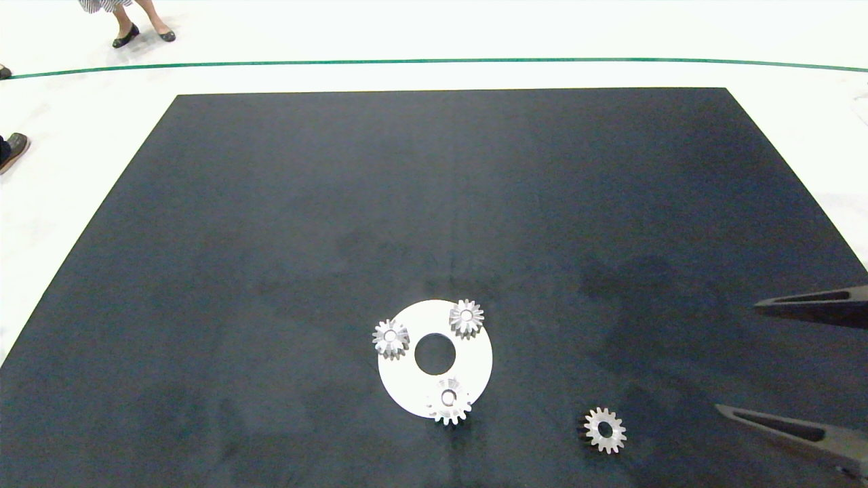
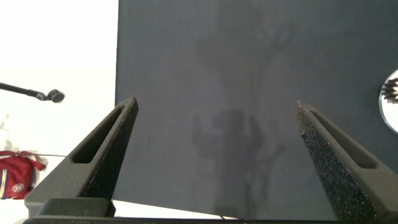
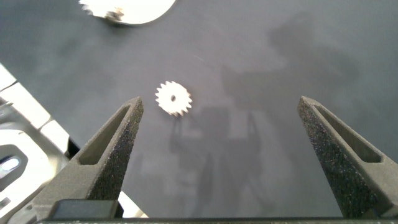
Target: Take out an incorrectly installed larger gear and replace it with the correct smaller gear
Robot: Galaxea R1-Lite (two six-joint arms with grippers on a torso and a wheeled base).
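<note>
A: Where's the larger gear (image 1: 449,400)?
B: Sitting on the white disc (image 1: 475,352), at its near edge, partly overhanging the rim. It's the widest of the three on the disc, bright silver with pointed teeth.

A: And the smaller gear (image 1: 605,430)?
B: Lying flat on the dark counter (image 1: 434,203), off to the right of the disc and well apart from it. Blunt teeth, wide round centre hole. Nothing is touching it.

A: What else is on the disc?
B: Two fluted silver gears, one at the left edge (image 1: 391,338) and one at the far right edge (image 1: 466,317). The disc has a round hole in the middle.

A: The right tool (image 1: 807,369)?
B: It comes in at the right edge, fingers spread wide, holding nothing. Its wrist view shows the smaller gear ahead, nearer one finger (image 3: 112,149).

A: The left tool (image 2: 217,155)?
B: Seen only in its own wrist view, spread wide over bare counter, empty.

A: Anyone around?
B: People's shoes (image 1: 144,32) on the pale floor beyond the counter.
</note>
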